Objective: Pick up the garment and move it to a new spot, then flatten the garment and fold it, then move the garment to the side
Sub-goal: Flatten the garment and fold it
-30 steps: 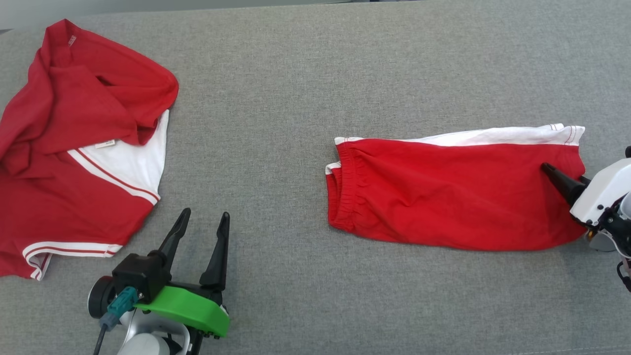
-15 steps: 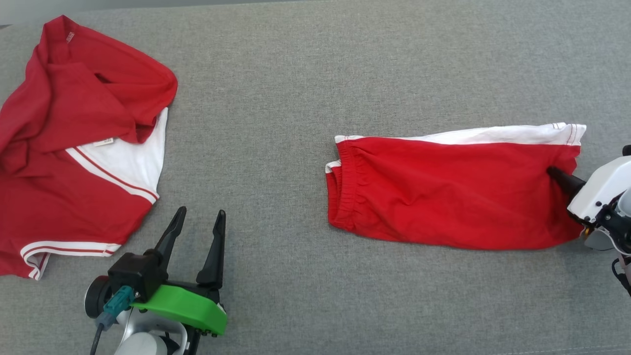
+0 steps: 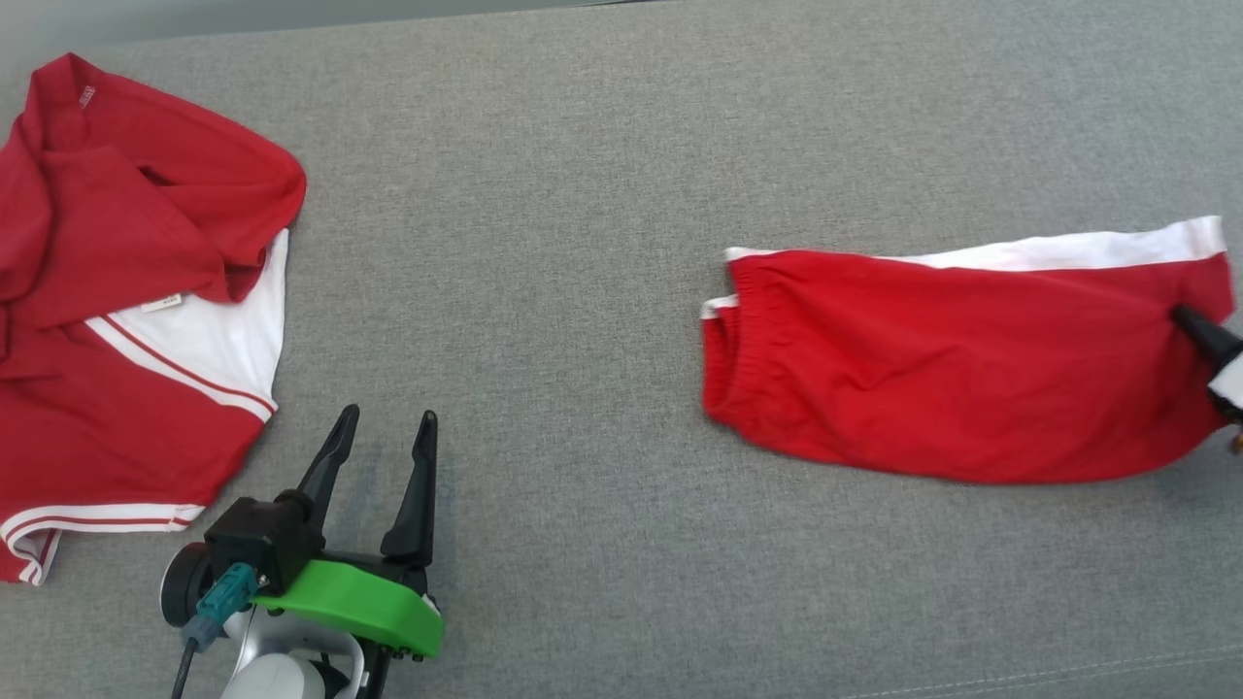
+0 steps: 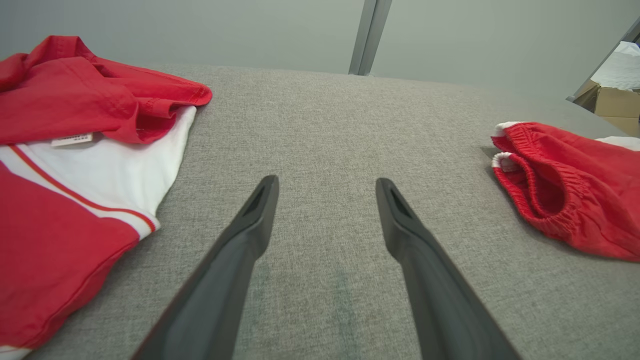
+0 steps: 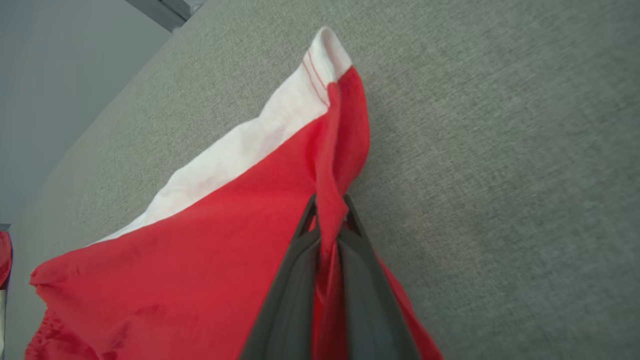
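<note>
The garment is a pair of red shorts with a white side band, lying folded flat on the right of the grey surface, elastic waist to the left. My right gripper is at its right hem, at the picture's edge. In the right wrist view the right gripper is shut on a pinched ridge of the garment's red hem. My left gripper stands open over bare surface at the lower left, with nothing between its fingers. The garment's waist lies far to its right.
A crumpled red and white shirt lies at the far left, close to the left gripper and seen beside it. The grey fabric surface stretches between the two garments. A cardboard box stands beyond the surface's far right edge.
My right gripper has shut on the garment's right hem and dragged the garment to the right, away from the shirt. The head view has shifted a little. The left gripper stays open.
</note>
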Controlling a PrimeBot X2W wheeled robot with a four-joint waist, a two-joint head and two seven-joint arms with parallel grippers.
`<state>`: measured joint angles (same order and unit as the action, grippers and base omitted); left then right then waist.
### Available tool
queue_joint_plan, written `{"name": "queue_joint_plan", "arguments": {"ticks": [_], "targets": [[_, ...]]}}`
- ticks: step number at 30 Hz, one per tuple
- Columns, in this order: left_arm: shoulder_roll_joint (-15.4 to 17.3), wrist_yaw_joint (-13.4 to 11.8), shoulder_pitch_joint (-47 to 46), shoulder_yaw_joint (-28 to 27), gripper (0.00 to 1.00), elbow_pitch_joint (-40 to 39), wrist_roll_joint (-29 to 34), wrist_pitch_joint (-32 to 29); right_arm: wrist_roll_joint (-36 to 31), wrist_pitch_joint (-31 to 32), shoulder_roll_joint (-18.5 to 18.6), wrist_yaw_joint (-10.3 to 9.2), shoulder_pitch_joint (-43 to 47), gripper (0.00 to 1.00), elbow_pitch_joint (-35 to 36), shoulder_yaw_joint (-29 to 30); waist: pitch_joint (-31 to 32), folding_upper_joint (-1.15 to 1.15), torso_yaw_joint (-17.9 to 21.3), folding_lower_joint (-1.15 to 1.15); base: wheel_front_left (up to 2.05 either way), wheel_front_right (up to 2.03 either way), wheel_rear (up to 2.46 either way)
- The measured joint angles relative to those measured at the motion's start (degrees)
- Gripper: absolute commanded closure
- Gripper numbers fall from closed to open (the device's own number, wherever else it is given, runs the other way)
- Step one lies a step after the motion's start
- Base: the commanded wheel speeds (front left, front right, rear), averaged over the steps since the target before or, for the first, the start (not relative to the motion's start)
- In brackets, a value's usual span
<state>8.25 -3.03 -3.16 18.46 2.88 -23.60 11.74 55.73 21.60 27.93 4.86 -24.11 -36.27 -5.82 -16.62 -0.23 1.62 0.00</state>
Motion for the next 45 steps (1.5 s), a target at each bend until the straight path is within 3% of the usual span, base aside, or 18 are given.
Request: {"name": "queue_joint_plan", "arguments": {"ticks": [4, 8, 14, 20, 27, 37, 45], "targets": [[0.0, 0.0, 0.0, 0.0, 0.0, 0.1, 0.0, 0.2, 0.4, -0.6, 2.4, -0.43, 0.4, 1.0, -0.3, 1.8, 0.2, 0.0, 0.5, 0.0, 0.0, 0.0, 0.0], [0.0, 0.0, 0.1, 0.0, 0.0, 0.2, -0.4, 0.3, 1.5, -0.6, 1.9, 0.1, 0.6, 1.0, 1.3, 1.8, 0.6, 0.0, 0.9, 0.0, 0.0, 0.0, 0.0], [-0.2, 0.0, 0.2, 0.1, 0.0, 0.5, -0.4, 0.4, 4.1, 0.7, -3.5, 1.69, 0.7, 1.0, 6.8, -1.6, 1.3, 0.0, 1.3, 0.0, 0.0, 0.0, 0.0], [-0.2, 0.0, 0.3, 0.3, 0.0, 0.4, -0.4, 0.4, 3.4, 0.5, -5.8, 1.69, 1.2, 1.0, 12.7, -5.7, 1.6, 0.0, 1.7, 0.0, 0.0, 0.0, 0.0], [-0.1, 0.0, 0.4, 0.2, 0.0, 0.4, -0.4, 0.4, 0.3, -2.1, -11.4, 2.19, 1.9, 1.0, 17.3, -11.8, 1.7, 0.0, 2.3, 0.0, 0.0, 0.0, 0.0], [0.1, 0.0, 0.9, 0.2, 0.0, 0.3, -0.4, 0.4, -4.2, -6.9, -18.4, 2.19, 2.6, 1.0, 19.5, -17.6, 1.7, 0.0, 3.9, 0.0, 0.0, 0.0, 0.0], [0.0, 0.0, 0.9, 0.7, 0.0, 0.3, -0.3, 0.3, -6.9, -9.4, -21.3, 1.68, 2.4, 1.0, 19.3, -19.6, 1.5, 0.0, 4.4, 0.0, 0.0, 0.0, 0.0]]}}
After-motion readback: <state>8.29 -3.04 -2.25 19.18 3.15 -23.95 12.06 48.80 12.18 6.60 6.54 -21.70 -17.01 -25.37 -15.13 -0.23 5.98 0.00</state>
